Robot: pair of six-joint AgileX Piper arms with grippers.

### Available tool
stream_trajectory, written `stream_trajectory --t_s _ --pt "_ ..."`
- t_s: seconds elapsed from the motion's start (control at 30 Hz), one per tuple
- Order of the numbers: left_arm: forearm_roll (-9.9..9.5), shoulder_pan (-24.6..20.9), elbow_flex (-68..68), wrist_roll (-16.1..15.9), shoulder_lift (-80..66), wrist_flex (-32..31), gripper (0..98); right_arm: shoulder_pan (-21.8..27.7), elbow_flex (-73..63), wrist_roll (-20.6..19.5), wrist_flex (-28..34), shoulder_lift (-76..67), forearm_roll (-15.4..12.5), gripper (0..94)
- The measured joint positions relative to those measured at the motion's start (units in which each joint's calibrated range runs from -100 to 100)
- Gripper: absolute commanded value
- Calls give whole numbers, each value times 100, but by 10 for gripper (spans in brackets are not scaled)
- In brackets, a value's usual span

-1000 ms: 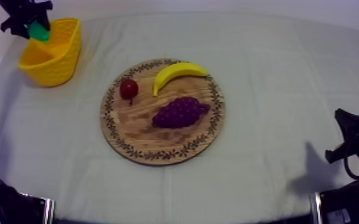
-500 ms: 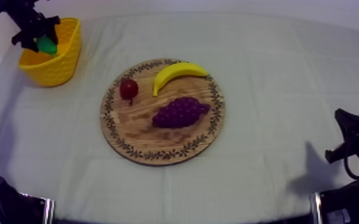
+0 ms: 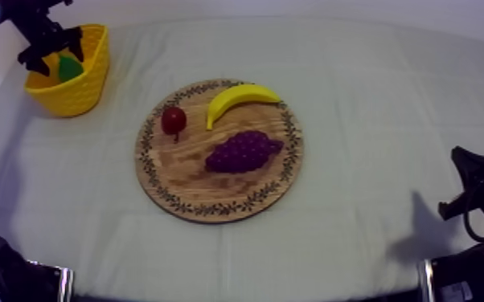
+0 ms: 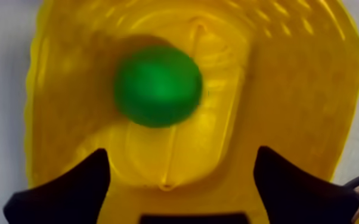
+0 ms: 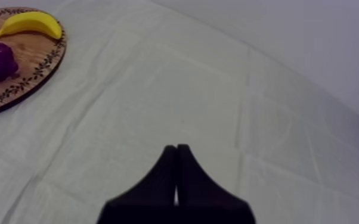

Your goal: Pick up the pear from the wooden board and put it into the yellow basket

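The pear [image 4: 158,86] lies inside the yellow basket [image 4: 301,89] at the bench's far left corner, clear of any finger. Directly above it hangs the left pincer [image 4: 180,154], released, its fingers spread wide with nothing between them. The drop-off looks done. What remains is the retreat, which calls for a straight lift so neither finger catches the basket rim. The right pincer [image 5: 177,149] rests clenched on nothing, well apart from the wooden board [image 3: 165,173]
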Motion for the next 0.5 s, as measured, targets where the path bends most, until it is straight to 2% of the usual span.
stream_trajectory --t_s 0.5 --pt "0 5 207 -5 -318 4 955 0 0 0 0 0 0 2"
